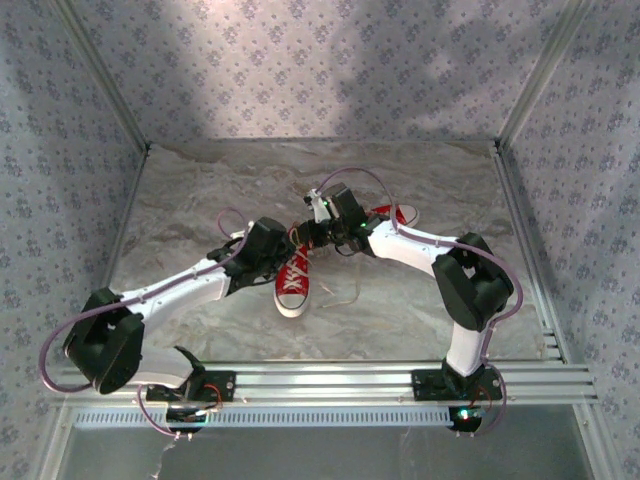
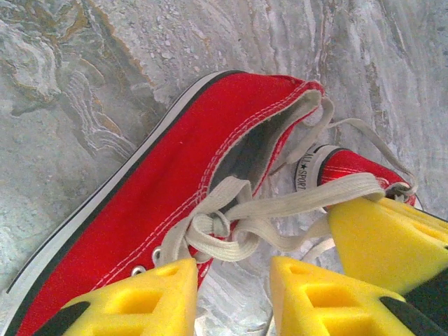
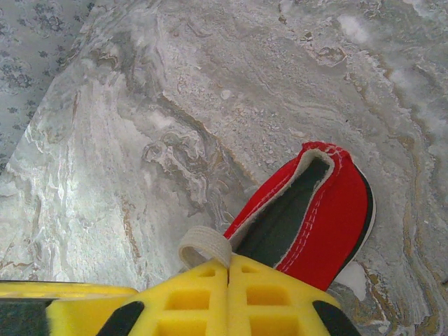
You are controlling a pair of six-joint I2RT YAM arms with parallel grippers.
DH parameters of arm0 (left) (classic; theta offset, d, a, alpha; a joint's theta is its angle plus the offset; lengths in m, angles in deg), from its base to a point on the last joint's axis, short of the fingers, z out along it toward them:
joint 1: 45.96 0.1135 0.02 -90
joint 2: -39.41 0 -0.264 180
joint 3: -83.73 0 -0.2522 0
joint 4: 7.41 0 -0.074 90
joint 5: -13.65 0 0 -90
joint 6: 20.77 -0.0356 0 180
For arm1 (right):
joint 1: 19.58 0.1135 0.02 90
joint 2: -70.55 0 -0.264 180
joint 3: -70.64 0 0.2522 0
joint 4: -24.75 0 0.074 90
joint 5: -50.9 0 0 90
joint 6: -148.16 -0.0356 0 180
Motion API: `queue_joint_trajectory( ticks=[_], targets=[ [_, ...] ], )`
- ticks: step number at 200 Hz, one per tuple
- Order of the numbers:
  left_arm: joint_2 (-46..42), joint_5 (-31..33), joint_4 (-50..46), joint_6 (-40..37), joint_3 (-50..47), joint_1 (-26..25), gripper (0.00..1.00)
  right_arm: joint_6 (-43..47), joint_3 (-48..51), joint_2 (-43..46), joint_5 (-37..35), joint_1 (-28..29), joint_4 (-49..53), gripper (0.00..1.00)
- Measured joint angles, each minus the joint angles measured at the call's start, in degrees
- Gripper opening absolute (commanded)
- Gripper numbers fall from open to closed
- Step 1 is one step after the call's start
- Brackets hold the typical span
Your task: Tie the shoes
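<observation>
The near red sneaker (image 1: 293,282) lay mid-frame in the top view, toe toward the arm bases (image 1: 330,385), its long axis running away from them. At its lace end the left gripper (image 2: 234,271) stood parted just below the loose knot (image 2: 210,234). To the right, the right gripper (image 3: 229,266) was pinched on a lace loop (image 3: 203,245). The other sneaker (image 1: 397,213) lay beyond.
</observation>
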Motion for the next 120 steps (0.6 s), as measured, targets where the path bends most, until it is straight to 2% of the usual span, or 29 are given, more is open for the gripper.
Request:
queue_joint_trajectory(
  ticks=[63, 120],
  targets=[
    [1.84, 0.00, 0.00, 0.39, 0.00, 0.00, 0.34, 0.00, 0.00, 0.00, 0.00, 0.00, 0.02, 0.00],
    [3.85, 0.00, 0.04, 0.42, 0.07, 0.00, 0.27, 0.00, 0.00, 0.00, 0.00, 0.02, 0.02, 0.00]
  ],
)
